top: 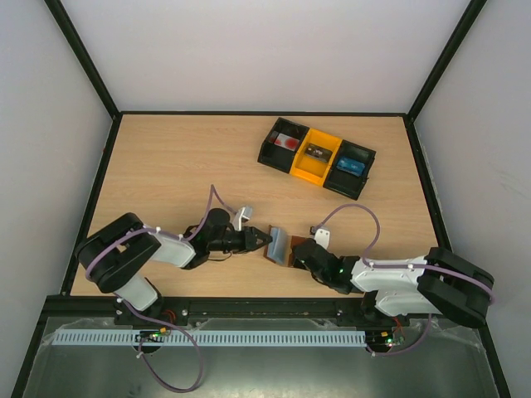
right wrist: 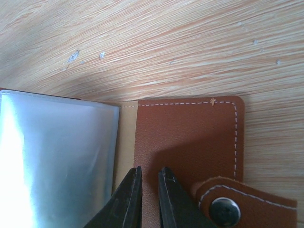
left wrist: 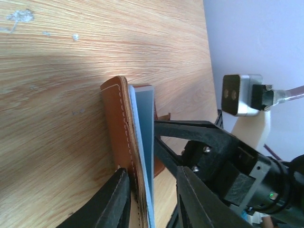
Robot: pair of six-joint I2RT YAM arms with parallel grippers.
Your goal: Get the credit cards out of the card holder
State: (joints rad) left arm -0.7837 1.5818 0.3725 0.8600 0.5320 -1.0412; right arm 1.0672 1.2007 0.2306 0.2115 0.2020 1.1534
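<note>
Holder open, no cards out yet.
Card holder (right wrist: 190, 137) sits open on the worktop (top: 166, 166) between the arms. Right end effector (right wrist: 149, 170) is all but clenched on nothing, tips pressing the flat brown half. Left end effector (left wrist: 152, 171) straddles the raised half plus the pale-blue plastic sleeves (left wrist: 145, 123); gap on the sleeve side, can't tell if clamped. Silvery sheet is a plastic sleeve. Extraction all left, I'd say. Far: tray (top: 311, 177), bins hold red item (top: 286, 143), dark item (top: 315, 151), blue item (top: 353, 166).

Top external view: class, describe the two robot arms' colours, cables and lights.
Both the left arm and right arm are black with white shell sections. A mauve cable loops along each. The right arm shows a small green light. Each ends in tapered black fingers.
</note>
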